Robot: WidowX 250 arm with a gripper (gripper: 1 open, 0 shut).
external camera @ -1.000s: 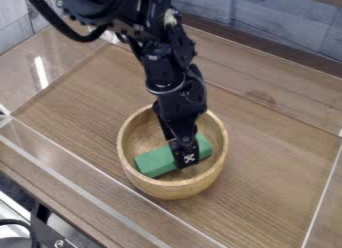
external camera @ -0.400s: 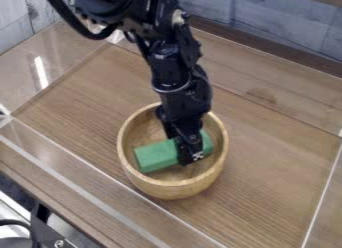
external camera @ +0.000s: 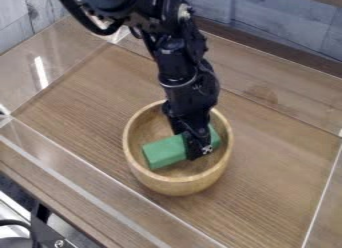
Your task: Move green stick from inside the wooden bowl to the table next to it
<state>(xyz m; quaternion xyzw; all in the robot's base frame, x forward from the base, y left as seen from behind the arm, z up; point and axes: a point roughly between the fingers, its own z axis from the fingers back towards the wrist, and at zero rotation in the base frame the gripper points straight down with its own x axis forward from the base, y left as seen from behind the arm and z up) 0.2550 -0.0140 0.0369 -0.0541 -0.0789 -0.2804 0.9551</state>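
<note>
While in bowl (external camera: 158,174): gripper (external camera: 198,143) on stick (external camera: 168,151)

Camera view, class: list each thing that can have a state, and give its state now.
green stick: lying inside the bowl, one end at the gripper.
wooden bowl: upright on the table, holding the stick.
gripper: lowered into the bowl, apparently closed on the stick's end.

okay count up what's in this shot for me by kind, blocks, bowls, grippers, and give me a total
Green blocks: 1, the stick, lying in the bowl.
Wooden bowls: 1, the bowl.
Grippers: 1, the gripper, down inside the bowl at the stick.
Total: 3
</note>
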